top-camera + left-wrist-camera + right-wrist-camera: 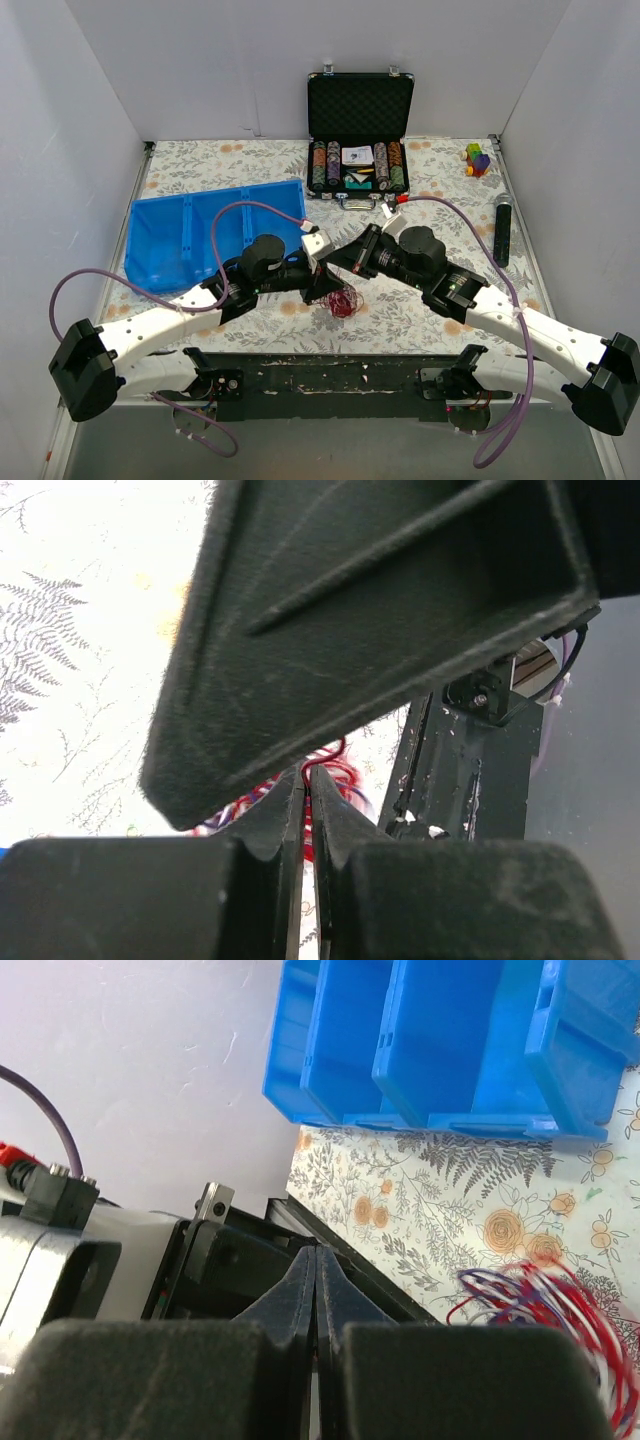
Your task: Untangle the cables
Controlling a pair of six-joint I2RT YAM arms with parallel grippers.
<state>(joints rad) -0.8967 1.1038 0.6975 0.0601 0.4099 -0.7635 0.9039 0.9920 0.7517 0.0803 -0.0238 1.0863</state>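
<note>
The cables are a small tangle of thin red, white and dark wires hanging from my left gripper above the flowered table, right under both grippers at the middle front. My left gripper is shut, and in the left wrist view its tips pinch a red wire that loops up out of the bundle. My right gripper is shut just above it; its black finger fills the top of the left wrist view. In the right wrist view its tips are closed with no wire clearly between them, and the tangle hangs blurred to the right.
A blue divided bin lies left of the arms and shows in the right wrist view. An open black case of poker chips stands at the back. A black microphone and coloured blocks are at the right.
</note>
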